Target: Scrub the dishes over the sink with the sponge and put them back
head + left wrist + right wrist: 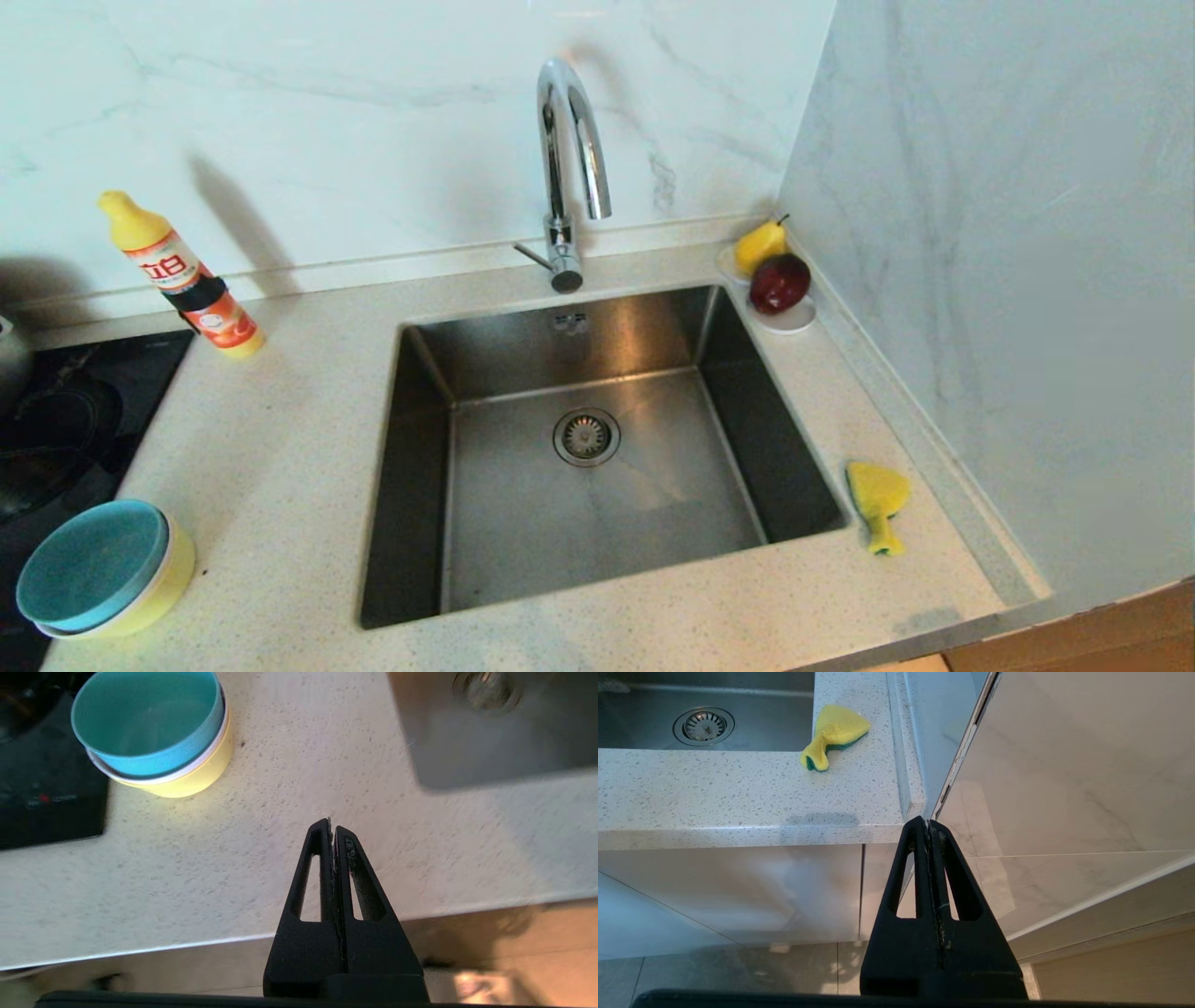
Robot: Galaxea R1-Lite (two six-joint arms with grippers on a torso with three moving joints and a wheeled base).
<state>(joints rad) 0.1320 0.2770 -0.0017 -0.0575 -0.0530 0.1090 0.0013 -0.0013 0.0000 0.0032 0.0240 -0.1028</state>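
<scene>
Three nested bowls sit left of the sink. One sponge lies right, long axis toward the front edge. Both hands, left hand and right hand, are pressed together, empty

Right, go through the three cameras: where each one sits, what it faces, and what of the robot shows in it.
Head view: high, looking down on the sink, stacked bowls and sponge; no arm shows.
Left wrist view: above the counter's front edge, facing the bowls; left gripper, jaws shut.
Right wrist view: above counter height, facing the cabinet front and sponge; right gripper, jaws shut.
Shared: all three show the drain; head and right wrist share the sponge.
</scene>
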